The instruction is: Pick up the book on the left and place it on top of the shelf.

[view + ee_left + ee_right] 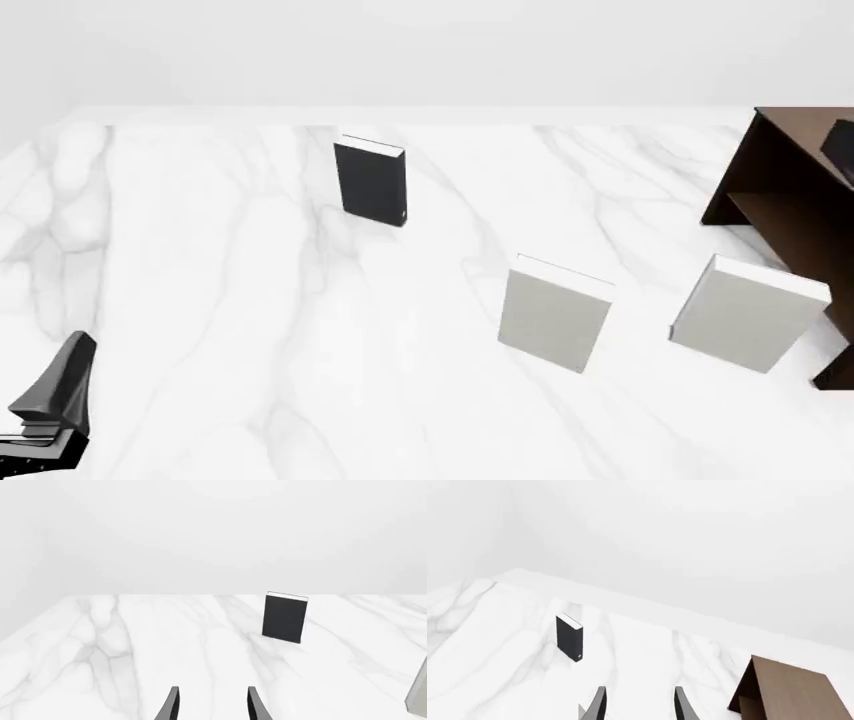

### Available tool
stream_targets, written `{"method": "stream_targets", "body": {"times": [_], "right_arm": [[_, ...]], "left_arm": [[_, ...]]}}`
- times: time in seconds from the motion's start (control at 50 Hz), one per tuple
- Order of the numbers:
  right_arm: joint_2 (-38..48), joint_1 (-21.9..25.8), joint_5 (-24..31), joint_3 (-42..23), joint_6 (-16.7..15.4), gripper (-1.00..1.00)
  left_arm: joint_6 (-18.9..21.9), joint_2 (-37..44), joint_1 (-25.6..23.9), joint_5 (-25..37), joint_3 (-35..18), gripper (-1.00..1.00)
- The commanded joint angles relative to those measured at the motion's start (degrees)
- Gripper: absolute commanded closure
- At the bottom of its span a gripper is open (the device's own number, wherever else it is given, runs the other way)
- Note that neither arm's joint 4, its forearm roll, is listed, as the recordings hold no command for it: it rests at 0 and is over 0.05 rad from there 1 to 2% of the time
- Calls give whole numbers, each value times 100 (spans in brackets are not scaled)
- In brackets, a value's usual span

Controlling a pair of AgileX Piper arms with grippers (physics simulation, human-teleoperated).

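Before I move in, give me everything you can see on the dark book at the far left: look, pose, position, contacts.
The book is slim and rectangular, with a charcoal cover and a thin white strip of page edges along its top. It stands upright on the white marble table, turned slightly off square to the front view. It is the leftmost and farthest of the three books, well apart from the two pale ones and from the shelf. Only the table touches it; neither claw is near.
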Motion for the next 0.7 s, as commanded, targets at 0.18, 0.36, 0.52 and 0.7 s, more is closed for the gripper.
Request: {"method": "stream_targets", "body": {"times": [0.18,0.36,0.52,0.7], "right_arm": [[1350,388,279,-899,-408,-100],[2896,884,-582,-1257,-363,-100],[3115,952,-801,-1200,-328,-100],[3445,1113,-953,-1397,-337,-100]], "left_arm": [[0,0,0,0,0,-100],[0,0,0,0,0,-100],[0,0,0,0,0,-100],[0,0,0,0,0,-100]]}}
